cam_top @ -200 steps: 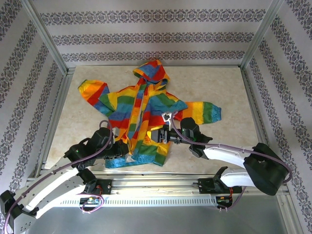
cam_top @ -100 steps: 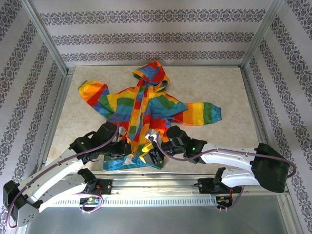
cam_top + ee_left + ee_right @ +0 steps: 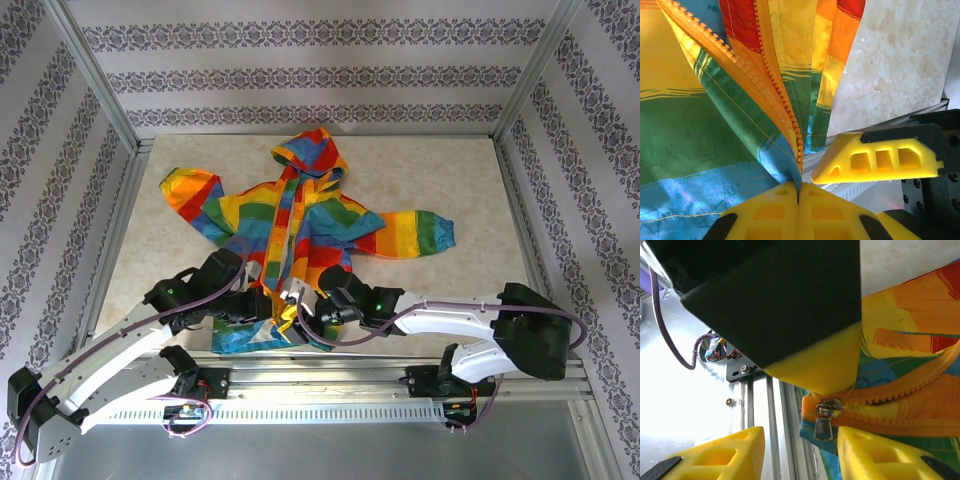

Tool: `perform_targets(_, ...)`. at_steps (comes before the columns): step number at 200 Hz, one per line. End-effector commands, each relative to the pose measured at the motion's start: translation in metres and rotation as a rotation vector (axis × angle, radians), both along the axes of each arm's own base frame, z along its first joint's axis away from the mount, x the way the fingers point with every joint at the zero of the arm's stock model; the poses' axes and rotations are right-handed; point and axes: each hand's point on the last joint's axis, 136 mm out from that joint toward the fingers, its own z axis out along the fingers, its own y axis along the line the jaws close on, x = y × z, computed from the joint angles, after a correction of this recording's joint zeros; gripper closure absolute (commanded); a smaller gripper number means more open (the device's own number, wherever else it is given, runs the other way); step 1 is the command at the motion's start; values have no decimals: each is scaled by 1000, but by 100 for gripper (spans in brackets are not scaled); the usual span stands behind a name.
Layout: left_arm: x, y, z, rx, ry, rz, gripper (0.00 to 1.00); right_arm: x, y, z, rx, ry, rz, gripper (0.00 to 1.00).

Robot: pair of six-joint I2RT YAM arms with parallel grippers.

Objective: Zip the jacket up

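Looking down from the top external camera, the jacket lies spread flat on the pale counter, hood toward the far wall, one sleeve reaching left and the other right, its rainbow front facing up and the hem nearest the arm bases; both arms converge on that near hem at the bottom of the front opening, with the left hand on the fabric just left of the opening and the right hand just beside it on the right. From the left wrist camera, the left hand has its yellow pads pressed together with the lower edge of the jacket pinched between them, right where the orange zipper teeth run down into the grip; the two front panels part above that spot, one of the right hand's fingers hangs close by on the right without touching the cloth, and bare counter shows beyond the hem. From the right wrist camera, the right hand stands spread, its two yellow tips apart and gripping nothing; the zipper slider with its small metal pull tab sits at the bottom end of the teeth, just above the gap between those tips, while the yellow fingertip of the left hand comes down onto the jacket directly above the slider
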Motion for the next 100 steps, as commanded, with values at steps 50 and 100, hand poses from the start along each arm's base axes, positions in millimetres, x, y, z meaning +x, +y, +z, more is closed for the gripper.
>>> perform_targets(50,-7,-5,11,-22,-6,-52,100,15,11,-6,-42,-106,-40,70)
perform_targets(100,-9,-2,10,-10,-3,-58,100,18,5,-10,-57,-139,-59,90)
